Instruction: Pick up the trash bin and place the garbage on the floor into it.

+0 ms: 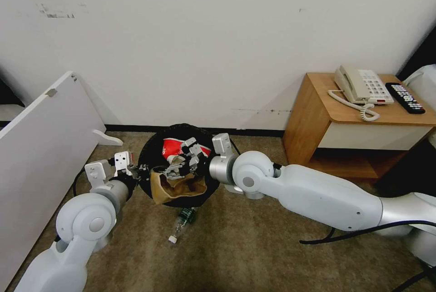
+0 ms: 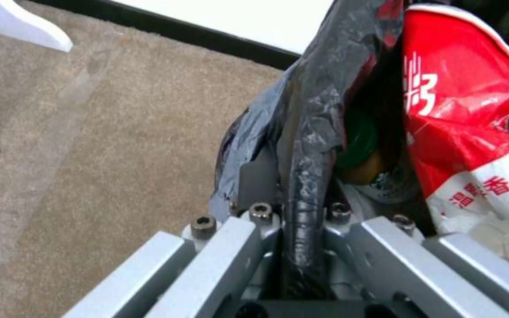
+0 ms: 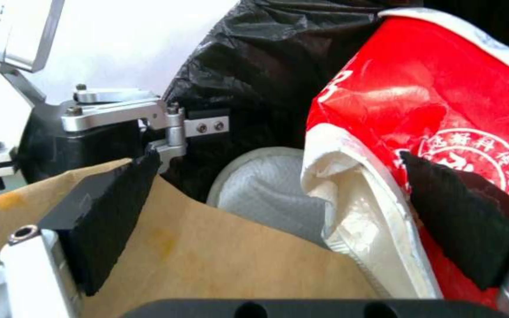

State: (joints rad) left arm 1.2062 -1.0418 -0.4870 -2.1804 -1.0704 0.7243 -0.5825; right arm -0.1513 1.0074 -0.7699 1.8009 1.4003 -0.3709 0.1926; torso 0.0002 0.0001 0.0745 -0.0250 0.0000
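Both grippers are busy at the trash bin (image 1: 179, 165). Left gripper (image 1: 136, 170) is clamped tight on the bin's black bag rim, on the side nearer the white board (image 1: 41, 146), and the wrist view shows the crinkled plastic squeezed between its fingers (image 2: 248, 247). Right gripper (image 1: 184, 162) reaches over the bin from the other side with its pads (image 3: 104, 216) spread wide apart, holding nothing. The bin sits tipped toward the robot on the floor (image 1: 254, 246), close to the wall. Inside it lie a red-and-white wrapper (image 3: 437, 110), a brown paper bag (image 1: 177, 187) that pokes over the near rim, and something soft and white (image 3: 266, 194), maybe a slipper. 1 small bottle (image 1: 181, 224) lies on the carpet just in front of the bin, well below the right gripper. What could go wrong? The bin is tipped and pretty full, so the paper bag could slide back out. The thin plastic could also slip or tear in the left grip, and then the bin would drop. Reaching for the bottle could bump the bin too.
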